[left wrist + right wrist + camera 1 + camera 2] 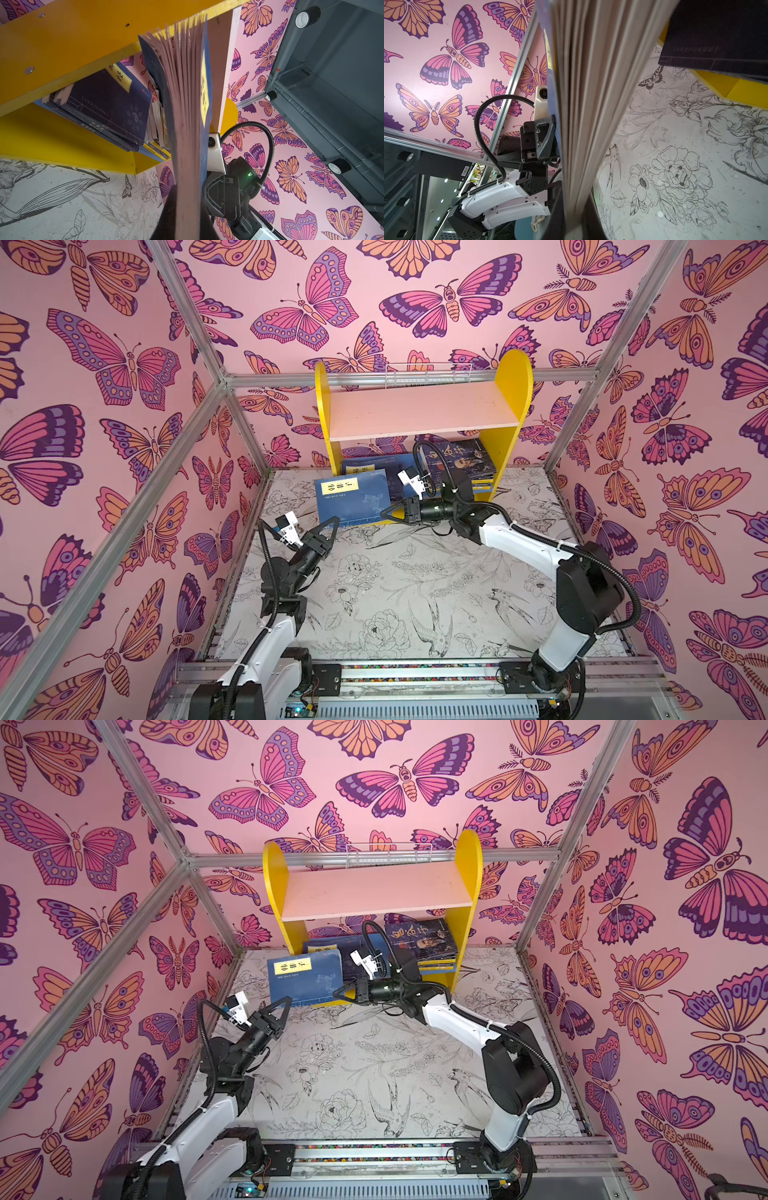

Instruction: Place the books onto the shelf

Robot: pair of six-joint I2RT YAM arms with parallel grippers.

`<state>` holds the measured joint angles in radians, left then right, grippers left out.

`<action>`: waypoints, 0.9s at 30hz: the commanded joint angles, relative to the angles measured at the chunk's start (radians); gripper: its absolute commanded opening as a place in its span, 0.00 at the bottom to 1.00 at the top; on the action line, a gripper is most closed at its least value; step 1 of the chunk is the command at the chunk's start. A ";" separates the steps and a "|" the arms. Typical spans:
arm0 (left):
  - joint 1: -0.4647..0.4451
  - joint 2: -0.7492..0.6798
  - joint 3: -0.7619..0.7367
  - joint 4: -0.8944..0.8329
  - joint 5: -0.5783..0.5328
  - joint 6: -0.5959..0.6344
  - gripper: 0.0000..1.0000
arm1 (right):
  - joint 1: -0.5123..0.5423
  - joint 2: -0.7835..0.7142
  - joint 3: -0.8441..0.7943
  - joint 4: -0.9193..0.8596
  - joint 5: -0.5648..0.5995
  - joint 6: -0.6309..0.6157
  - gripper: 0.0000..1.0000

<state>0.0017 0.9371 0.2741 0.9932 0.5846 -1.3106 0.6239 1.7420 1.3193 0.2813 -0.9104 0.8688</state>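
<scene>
Held: navy-blue paperback with yellow title label (353, 499), pinched by both tools. The left tool (329, 527) is clamped on its near corner, the right tool (386, 512) on its side edge; pages fan loose. The small two-tier shelf with yellow side panels (515, 381) stands just beyond the tools, its lower board crowded. Advise: lift together, keep level. White floral-print counter (395, 585); butterfly-papered pink walls (104, 364) close around.

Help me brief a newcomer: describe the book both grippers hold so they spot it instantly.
Find the yellow-sided two-tier shelf at the back wall. Before its lower tier, a navy-blue paperback with a yellow title label tilts up between the left gripper and right gripper. The other books lie on the shelf; only this one is held.
</scene>
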 commanded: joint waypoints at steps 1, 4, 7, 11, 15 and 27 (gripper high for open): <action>-0.002 -0.015 -0.024 -0.040 0.030 0.065 0.03 | -0.019 -0.002 0.017 0.154 0.092 0.060 0.00; -0.002 -0.024 -0.021 -0.092 0.024 0.074 0.36 | -0.039 -0.010 0.013 0.160 0.106 0.062 0.00; -0.002 -0.032 -0.015 -0.175 -0.005 0.086 0.60 | -0.072 -0.029 -0.001 0.146 0.124 0.053 0.00; -0.002 -0.039 -0.009 -0.349 -0.074 0.107 0.65 | -0.125 -0.058 -0.011 0.050 0.139 -0.013 0.00; -0.002 -0.031 0.031 -0.522 -0.094 0.187 0.65 | -0.156 -0.056 0.020 -0.069 0.159 -0.106 0.00; -0.090 0.057 0.182 -0.756 -0.185 0.424 0.65 | -0.164 0.198 0.299 -0.193 0.116 -0.180 0.00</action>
<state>-0.0597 0.9672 0.4160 0.3244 0.4526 -0.9962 0.4591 1.8946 1.5410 0.1062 -0.7658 0.7227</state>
